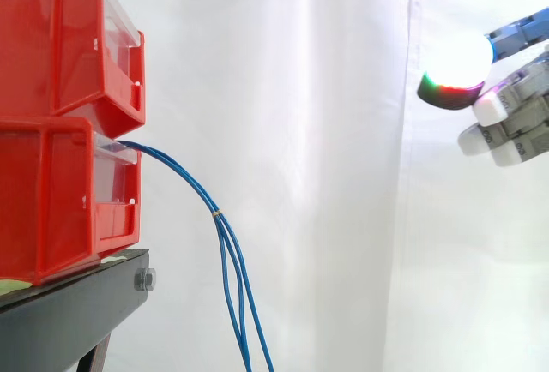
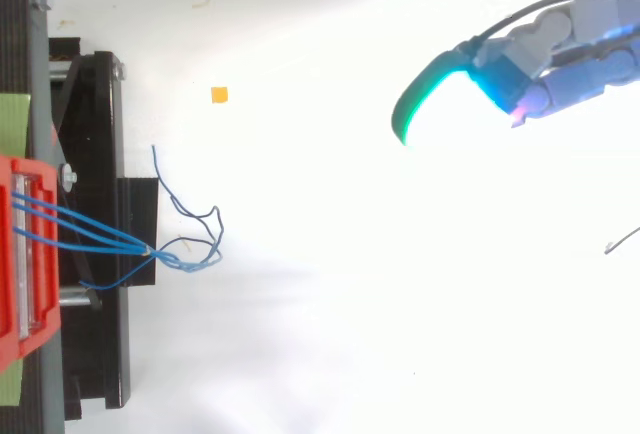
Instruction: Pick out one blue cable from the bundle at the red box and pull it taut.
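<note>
Thin blue cables (image 1: 184,179) come out of the lower red bin (image 1: 60,201) and hang down in a bundle, tied together about halfway. From above the blue cables (image 2: 95,229) fan from the red bin (image 2: 20,254) to a tie, then trail in loose ends on the floor. My hand (image 1: 515,123) is far to the right of the cables, at the edge of the side view, fingers relaxed, holding nothing. In the top view the hand (image 2: 560,49) sits at the upper right with a glowing green-cyan fingertip (image 2: 425,99) pointing toward the bins.
A second red bin (image 1: 60,38) is stacked above the lower one on a black stand (image 1: 77,312). A white curtain hangs behind. A small orange square (image 2: 219,95) lies on the white floor.
</note>
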Robot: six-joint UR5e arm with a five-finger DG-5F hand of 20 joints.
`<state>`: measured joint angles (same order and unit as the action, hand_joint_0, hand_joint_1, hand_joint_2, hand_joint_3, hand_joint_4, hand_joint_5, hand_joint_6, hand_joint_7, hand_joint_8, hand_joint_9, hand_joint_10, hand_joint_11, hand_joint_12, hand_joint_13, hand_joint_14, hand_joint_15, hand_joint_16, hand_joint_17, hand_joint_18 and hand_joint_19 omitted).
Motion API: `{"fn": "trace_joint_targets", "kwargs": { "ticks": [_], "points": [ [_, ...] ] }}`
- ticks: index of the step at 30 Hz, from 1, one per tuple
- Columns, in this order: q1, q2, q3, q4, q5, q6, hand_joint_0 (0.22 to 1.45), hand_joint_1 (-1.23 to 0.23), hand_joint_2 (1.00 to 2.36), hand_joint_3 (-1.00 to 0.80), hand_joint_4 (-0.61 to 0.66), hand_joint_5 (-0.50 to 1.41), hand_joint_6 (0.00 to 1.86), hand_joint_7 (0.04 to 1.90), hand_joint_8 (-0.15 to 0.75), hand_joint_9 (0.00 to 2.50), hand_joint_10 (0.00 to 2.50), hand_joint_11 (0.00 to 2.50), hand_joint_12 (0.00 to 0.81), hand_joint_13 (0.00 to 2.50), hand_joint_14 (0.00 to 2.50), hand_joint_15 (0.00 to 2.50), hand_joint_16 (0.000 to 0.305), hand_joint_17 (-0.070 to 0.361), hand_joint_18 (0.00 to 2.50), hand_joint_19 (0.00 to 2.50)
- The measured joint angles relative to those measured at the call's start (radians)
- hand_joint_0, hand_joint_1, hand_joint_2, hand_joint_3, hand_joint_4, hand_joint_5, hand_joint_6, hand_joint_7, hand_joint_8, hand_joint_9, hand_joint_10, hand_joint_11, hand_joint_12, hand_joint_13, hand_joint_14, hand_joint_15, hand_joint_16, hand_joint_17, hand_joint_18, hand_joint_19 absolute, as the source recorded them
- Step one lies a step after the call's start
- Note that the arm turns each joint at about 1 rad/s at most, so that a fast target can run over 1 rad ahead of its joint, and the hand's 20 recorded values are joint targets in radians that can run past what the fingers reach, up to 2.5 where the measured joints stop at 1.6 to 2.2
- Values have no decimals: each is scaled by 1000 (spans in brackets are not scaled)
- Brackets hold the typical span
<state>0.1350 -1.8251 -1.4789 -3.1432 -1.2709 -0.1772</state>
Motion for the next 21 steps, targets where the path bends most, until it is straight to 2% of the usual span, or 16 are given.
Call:
{"fn": "trace_joint_targets", "kwargs": {
  "ticks": [3,10,17,21],
  "points": [
    [0,-5,0,34,10,-11,505,-454,1000,-500,156,-221,501,619,266,623,3,89,321,296,0,0,54,121,114,210],
    [0,-25,0,90,59,-46,508,-469,1000,-500,160,-219,501,624,265,629,4,110,319,309,0,0,53,119,134,226],
    [3,-72,0,134,81,-63,511,-482,1000,-500,162,-217,501,628,266,637,4,113,318,322,0,0,52,118,152,228],
    [6,-116,0,182,97,-70,514,-486,1001,-500,163,-216,501,628,267,640,5,114,316,324,0,0,52,117,157,236]
  ]
}}
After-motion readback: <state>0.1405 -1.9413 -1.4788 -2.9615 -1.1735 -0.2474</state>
